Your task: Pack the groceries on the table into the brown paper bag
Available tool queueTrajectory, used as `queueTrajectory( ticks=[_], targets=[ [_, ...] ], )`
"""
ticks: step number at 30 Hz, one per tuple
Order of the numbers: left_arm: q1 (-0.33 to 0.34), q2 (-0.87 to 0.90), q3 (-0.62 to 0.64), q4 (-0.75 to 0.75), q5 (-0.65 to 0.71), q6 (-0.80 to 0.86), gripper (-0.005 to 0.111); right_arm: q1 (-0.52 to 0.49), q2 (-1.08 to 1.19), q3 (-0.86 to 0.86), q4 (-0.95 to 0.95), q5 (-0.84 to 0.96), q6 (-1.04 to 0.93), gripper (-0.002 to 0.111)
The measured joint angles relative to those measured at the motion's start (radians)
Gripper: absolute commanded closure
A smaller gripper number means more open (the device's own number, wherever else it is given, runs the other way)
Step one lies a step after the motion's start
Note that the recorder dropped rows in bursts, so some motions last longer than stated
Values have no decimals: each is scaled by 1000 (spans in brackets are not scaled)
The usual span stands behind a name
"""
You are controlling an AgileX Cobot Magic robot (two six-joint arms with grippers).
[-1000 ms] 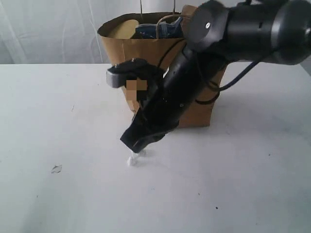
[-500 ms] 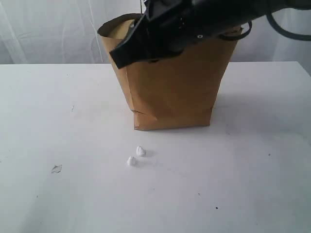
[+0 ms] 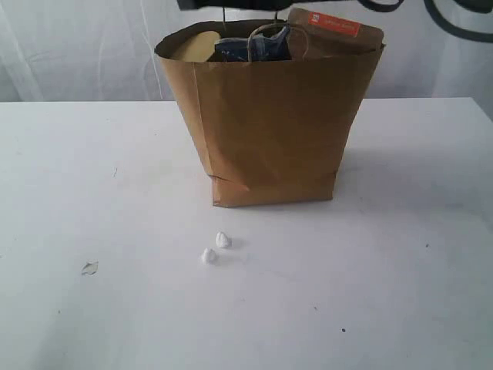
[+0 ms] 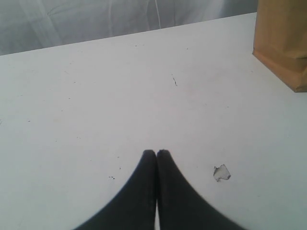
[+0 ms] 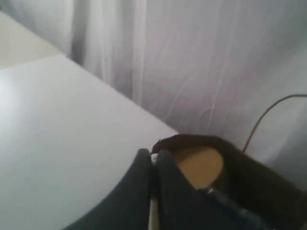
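Note:
The brown paper bag (image 3: 269, 123) stands upright at the back of the table (image 3: 92, 169). A tan-lidded jar (image 3: 192, 45), a blue-topped packet (image 3: 250, 46) and a brown red-labelled pouch (image 3: 335, 27) show in its mouth. Two small white lumps (image 3: 223, 240) (image 3: 208, 255) lie on the table in front of the bag. My right gripper (image 5: 153, 154) hangs above the bag's open mouth near the tan lid (image 5: 199, 165), shut. My left gripper (image 4: 156, 152) is shut and empty, well above bare table.
A small pale flat scrap (image 3: 89, 268) lies at the front left, well below my left gripper's tips (image 4: 221, 172). A corner of the bag (image 4: 283, 43) shows in the left wrist view. White curtains hang behind the table. The right arm (image 3: 231, 4) crosses the exterior view's upper edge.
My right gripper has risen from the table by the white lumps to above the bag's mouth. Two lumps stay on the table. The left gripper has not visibly moved.

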Motion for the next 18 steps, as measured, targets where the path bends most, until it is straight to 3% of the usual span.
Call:
queueTrajectory(
  ticks=[4, 15, 18],
  targets=[
    [0, 0, 0, 0, 0, 0, 107, -16, 0, 0, -13, -87, 0, 108],
    [0, 0, 0, 0, 0, 0, 107, -127, 35, 53, -98, -120, 0, 108],
    [0, 0, 0, 0, 0, 0, 107, -152, 48, 71, -102, -120, 0, 103]
  ],
)
